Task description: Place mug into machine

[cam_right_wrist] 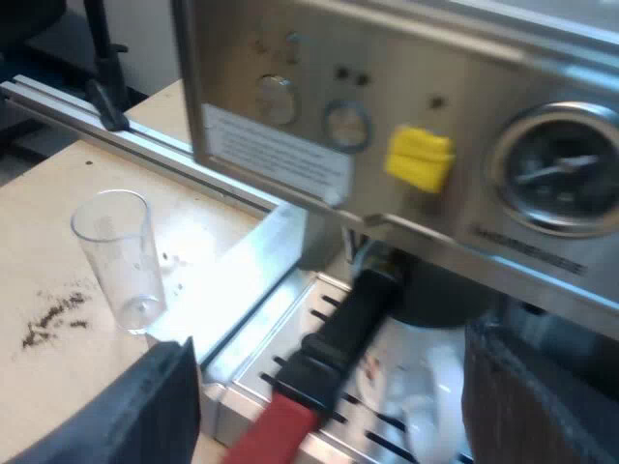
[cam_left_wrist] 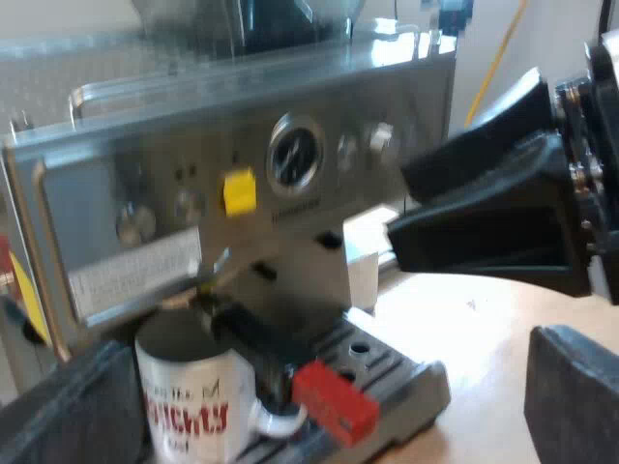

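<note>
A white mug (cam_left_wrist: 189,401) with red lettering stands on the drip tray (cam_left_wrist: 392,365) of the espresso machine (cam_left_wrist: 145,208), right under the locked metal holder. The holder's dark handle (cam_left_wrist: 253,338) sticks out over the mug and ends in red (cam_left_wrist: 334,404). My left gripper (cam_left_wrist: 319,425) is open, its fingers (cam_left_wrist: 68,411) wide apart in front of the mug and handle, touching neither. My right gripper (cam_right_wrist: 338,430) is open too, facing the mug (cam_right_wrist: 426,387) and handle (cam_right_wrist: 348,314) from close by. It also hovers beside the machine's front (cam_left_wrist: 484,217).
A clear measuring glass (cam_right_wrist: 121,256) stands upright on the wooden table beside the machine, with spilled coffee grounds (cam_right_wrist: 56,319) near it. A metal rail (cam_right_wrist: 145,140) runs along the table behind it. A yellow tag (cam_right_wrist: 418,157) and a pressure gauge (cam_right_wrist: 561,169) sit on the machine's front.
</note>
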`<state>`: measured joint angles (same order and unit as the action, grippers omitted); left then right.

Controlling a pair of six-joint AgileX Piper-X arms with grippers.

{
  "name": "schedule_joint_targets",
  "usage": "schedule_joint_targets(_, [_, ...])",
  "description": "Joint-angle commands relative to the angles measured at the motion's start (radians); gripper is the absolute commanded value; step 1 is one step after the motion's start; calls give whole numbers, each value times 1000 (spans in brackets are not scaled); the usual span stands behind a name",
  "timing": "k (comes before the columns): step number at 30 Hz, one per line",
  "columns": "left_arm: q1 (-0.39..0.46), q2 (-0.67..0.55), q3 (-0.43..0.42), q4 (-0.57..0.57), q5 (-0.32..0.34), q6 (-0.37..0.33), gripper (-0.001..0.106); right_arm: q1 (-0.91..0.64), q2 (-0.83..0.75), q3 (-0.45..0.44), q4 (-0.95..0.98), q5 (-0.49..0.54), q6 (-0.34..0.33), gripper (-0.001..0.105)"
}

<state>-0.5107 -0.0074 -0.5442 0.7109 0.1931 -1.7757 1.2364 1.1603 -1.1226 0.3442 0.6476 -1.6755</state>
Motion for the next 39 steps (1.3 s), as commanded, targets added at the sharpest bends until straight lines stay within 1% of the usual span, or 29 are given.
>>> schedule_joint_targets(1, [-3, -22, -74, -17, -7, -86, 81, -38, -71, -10, 78, -32, -11, 61])
schedule_joint_targets(2, [-3, 24, -103, -41, -50, -133, 81, -38, -71, -10, 78, -32, -11, 61])
schedule_joint_targets(3, [-3, 45, -114, -48, -71, -137, 81, -73, -99, -10, 105, -49, -11, 61])
schedule_joint_targets(5, [-3, 106, -145, -78, -108, -137, 81, -89, -116, -10, 113, -60, -11, 61])
schedule_joint_targets(6, [-1, 123, -155, -88, -110, -137, 81, -162, -171, -10, 151, -88, -11, 61])
schedule_joint_targets(7, [-1, 169, -182, -96, -111, -137, 81, -201, -202, -10, 170, -93, -11, 61])
schedule_joint_targets(9, [-1, 218, -213, -96, -118, -137, 81, -266, -245, -10, 202, -95, -11, 61])
schedule_joint_targets(12, [-1, 306, -268, -96, -139, -137, 81, -389, -319, -10, 266, -163, -14, 61])
schedule_joint_targets(13, [10, 339, -284, -96, -150, -134, 81, -417, -334, -10, 287, -184, -14, 61])
schedule_joint_targets(14, [10, 344, -290, -96, -155, -134, 81, -427, -338, -10, 292, -189, -14, 61])
schedule_joint_targets(15, [32, 381, -308, -96, -163, -127, 81, -500, -367, -10, 325, -214, -16, 61])
schedule_joint_targets(16, [62, 410, -320, -96, -163, -125, 81, -599, -400, -10, 378, -257, -37, 61])
schedule_joint_targets(18, [119, 440, -330, -96, -160, -125, 81, -689, -420, -10, 410, -294, -43, 61])
schedule_joint_targets(19, [164, 461, -334, -96, -155, -125, 81, -757, -432, -10, 430, -341, -55, 61])
schedule_joint_targets(20, [180, 469, -335, -96, -149, -123, 81, -791, -438, -10, 440, -363, -60, 61])
schedule_joint_targets(22, [279, 494, -334, -87, -88, -123, 81, -913, -451, -10, 472, -427, -71, 61])
schedule_joint_targets(23, [303, 496, -334, -85, -69, -123, 81, -955, -453, -10, 483, -444, -80, 61])
schedule_joint_targets(24, [348, 500, -334, -80, -37, -123, 81, -1006, -456, -10, 495, -461, -93, 61])
schedule_joint_targets(26, [408, 499, -334, -64, -14, -115, 81, -1090, -462, -10, 512, -489, -107, 61])
schedule_joint_targets(28, [469, 488, -345, -9, -8, -76, 81, -1180, -471, -10, 528, -529, -124, 61])
schedule_joint_targets(29, [474, 487, -347, -3, -8, -71, 81, -1187, -473, -10, 529, -536, -127, 61])
schedule_joint_targets(31, [523, 473, -351, 61, -12, 0, 81, -1260, -488, -10, 533, -570, -138, 61])
schedule_joint_targets(34, [519, 449, -351, 94, -40, 6, 81, -1292, -512, -3, 533, -571, -135, 61])
schedule_joint_targets(38, [517, 403, -351, 108, -40, 6, 81, -1292, -544, 11, 536, -571, -135, 61])
schedule_joint_targets(39, [517, 375, -351, 126, -40, 6, 81, -1292, -621, 45, 567, -578, -128, 61])
